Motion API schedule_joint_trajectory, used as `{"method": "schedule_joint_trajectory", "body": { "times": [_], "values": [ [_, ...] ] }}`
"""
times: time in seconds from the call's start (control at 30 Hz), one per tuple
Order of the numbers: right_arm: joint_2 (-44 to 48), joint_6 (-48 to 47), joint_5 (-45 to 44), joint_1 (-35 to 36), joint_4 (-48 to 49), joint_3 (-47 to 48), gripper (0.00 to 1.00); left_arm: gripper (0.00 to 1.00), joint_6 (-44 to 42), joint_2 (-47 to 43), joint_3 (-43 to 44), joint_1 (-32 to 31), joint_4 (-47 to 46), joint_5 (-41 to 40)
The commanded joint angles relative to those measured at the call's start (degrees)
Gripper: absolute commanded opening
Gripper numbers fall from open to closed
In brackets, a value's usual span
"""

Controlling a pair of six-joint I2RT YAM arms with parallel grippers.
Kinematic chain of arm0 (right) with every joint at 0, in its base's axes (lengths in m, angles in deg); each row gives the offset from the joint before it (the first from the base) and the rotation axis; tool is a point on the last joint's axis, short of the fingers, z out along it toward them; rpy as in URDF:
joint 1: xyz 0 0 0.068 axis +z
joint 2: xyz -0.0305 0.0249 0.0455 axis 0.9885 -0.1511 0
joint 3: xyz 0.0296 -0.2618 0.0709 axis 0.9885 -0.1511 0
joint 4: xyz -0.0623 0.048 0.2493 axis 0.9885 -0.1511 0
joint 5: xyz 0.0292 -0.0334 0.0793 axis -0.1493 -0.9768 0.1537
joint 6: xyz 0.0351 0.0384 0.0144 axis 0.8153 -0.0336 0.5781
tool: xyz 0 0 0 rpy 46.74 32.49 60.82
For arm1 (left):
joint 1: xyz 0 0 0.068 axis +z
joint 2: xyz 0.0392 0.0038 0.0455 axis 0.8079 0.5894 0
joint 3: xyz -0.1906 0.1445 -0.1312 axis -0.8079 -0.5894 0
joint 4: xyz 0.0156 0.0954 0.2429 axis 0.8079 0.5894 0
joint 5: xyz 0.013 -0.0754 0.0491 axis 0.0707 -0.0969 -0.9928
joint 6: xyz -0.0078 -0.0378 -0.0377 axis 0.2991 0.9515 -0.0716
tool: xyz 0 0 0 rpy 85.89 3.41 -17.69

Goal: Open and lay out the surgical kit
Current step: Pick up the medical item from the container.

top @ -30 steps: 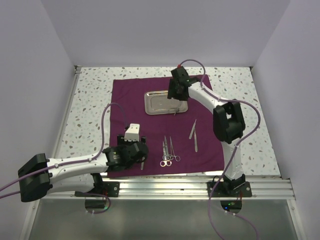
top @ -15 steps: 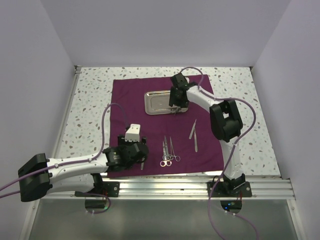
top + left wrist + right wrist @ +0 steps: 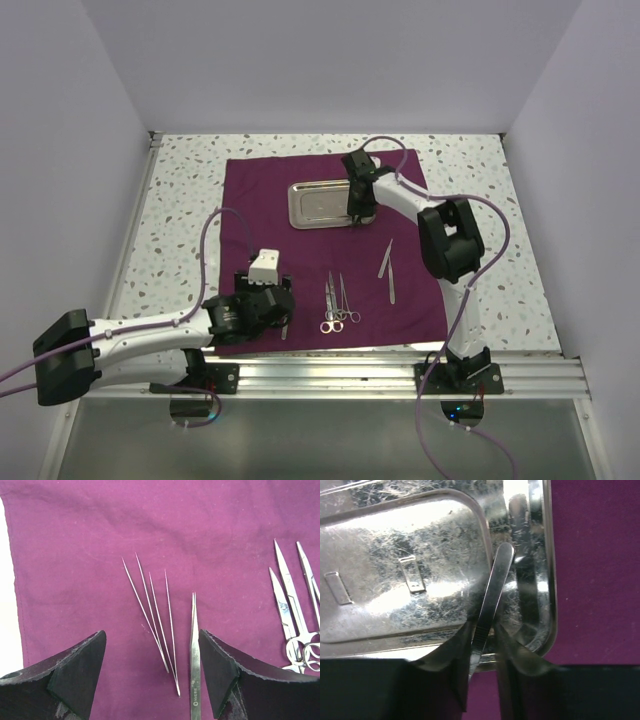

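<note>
On the speckled tabletop (image 3: 180, 200) the matte dark purple cloth wrap (image 3: 260, 200) lies spread flat. Only the left wrist view shows us the left end effector (image 3: 152, 675) released above four needle-thin steel prongs (image 3: 145, 615) and one flat steel tweezer (image 3: 194, 670), with ring-handled steel scissors (image 3: 288, 590) at right. Further right, the right end effector (image 3: 484, 645) is closing on a ribbed steel tweezer (image 3: 492, 595) over the scratched, shiny rectangular steel tray (image 3: 395, 555).

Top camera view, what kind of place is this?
Probably a robotics lab cell, not an operating room: white walls box in a speckled table, two arms are bolted to a metal rail, and scissors lie on a purple cloth.
</note>
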Motion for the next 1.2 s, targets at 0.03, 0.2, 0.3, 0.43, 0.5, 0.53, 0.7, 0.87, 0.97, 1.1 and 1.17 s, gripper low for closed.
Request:
{"method": "schedule_joint_trajectory", "body": {
  "times": [0.03,0.2,0.3,0.43,0.5,0.53,0.7,0.87,0.97,1.1,1.17],
  "values": [
    [-2.0,0.1,-0.4,0.0,-1.4,0.2,0.21,0.78,-1.0,-1.3,-0.4,-0.4,-2.1,-0.5],
    [-3.6,-0.4,-0.5,-0.2,-1.7,0.0,0.06,0.78,-1.1,-1.3,-0.3,-0.5,-2.2,-0.4],
    [-4.0,-0.7,-0.4,-0.2,-1.8,0.0,0.0,0.78,-1.1,-1.1,-0.3,-0.5,-2.2,-0.5],
    [-3.3,-0.9,-0.2,-0.2,-1.4,0.0,0.0,0.78,-1.1,-0.9,-0.2,-0.5,-2.2,-0.6],
    [-2.5,-1.0,-0.3,-0.2,-1.4,0.2,0.0,0.78,-1.1,-0.5,-0.1,-0.5,-2.3,-0.7],
    [-1.2,-1.1,-0.4,-0.2,-1.7,0.5,0.0,0.78,-1.1,-0.4,0.0,-0.5,-2.3,-0.7],
    [3.8,-2.3,-2.2,-0.2,-2.8,1.3,0.0,0.78,-1.0,0.4,0.1,-0.5,-1.9,-0.9],
    [11.7,-3.2,-3.0,-0.2,-2.9,-2.5,0.0,0.79,-0.8,0.7,0.2,-0.5,-1.8,-1.2],
    [16.7,-3.3,-3.2,-0.1,-0.9,-9.2,0.0,0.79,-0.8,1.0,0.2,-0.5,-1.8,-1.3],
    [27.7,-2.3,-2.8,-0.2,2.1,-19.9,0.0,0.79,-0.9,1.1,0.4,-0.5,-1.9,-1.4],
    [31.4,-1.4,-1.0,0.1,4.2,-27.1,0.0,0.79,-0.9,1.4,0.5,-0.5,-1.9,-1.5]
  ]
}}
